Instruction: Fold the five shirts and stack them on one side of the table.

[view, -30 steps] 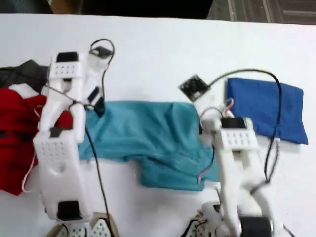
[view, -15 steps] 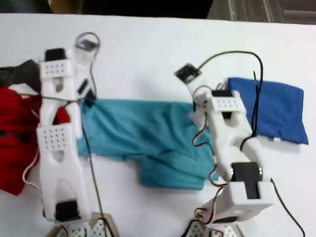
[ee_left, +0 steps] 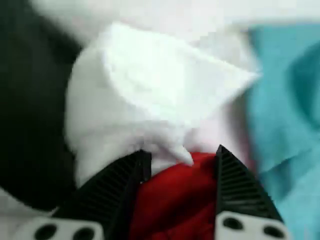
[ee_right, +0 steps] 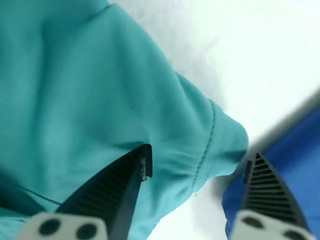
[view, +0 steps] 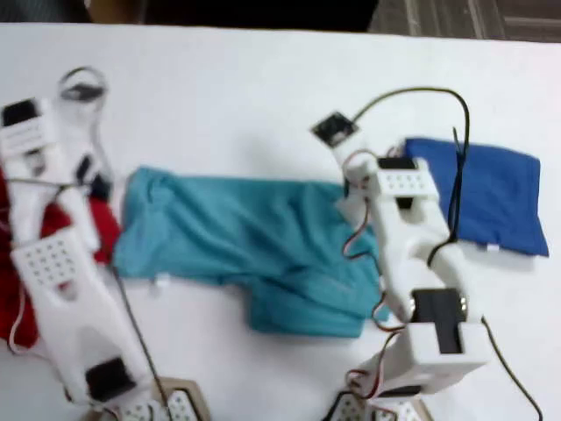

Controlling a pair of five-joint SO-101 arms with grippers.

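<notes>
High view gives me the layout: the white table [view: 263,88] carries the teal shirt [view: 254,237] spread across its middle, rumpled and not yet folded, with its long axis running left to right between my two arms. At the far right lies the blue shirt [view: 491,197], already folded into a flat rectangle, which I take as the start of the stack. At the left edge sits the heap still waiting. Over that heap, the left wrist view shows the red shirt [ee_left: 175,200] directly under me, a white shirt [ee_left: 150,85] just beyond it, and a black shirt [ee_left: 30,100] alongside. The teal cloth lies off to the right of all that. The left gripper [ee_left: 182,155] hangs there with its jaws apart and nothing between them, so it is beside the teal shirt's left end rather than over it. The right gripper [ee_right: 200,155] is the better placed. Its jaws stand wide apart and empty, straddling the teal shirt's far right corner where the hem bunches, with the blue shirt just beside that corner. I judge the right arm is the nearer one for a pinch here, while the left must come rightward to reach the opposite end.
</notes>
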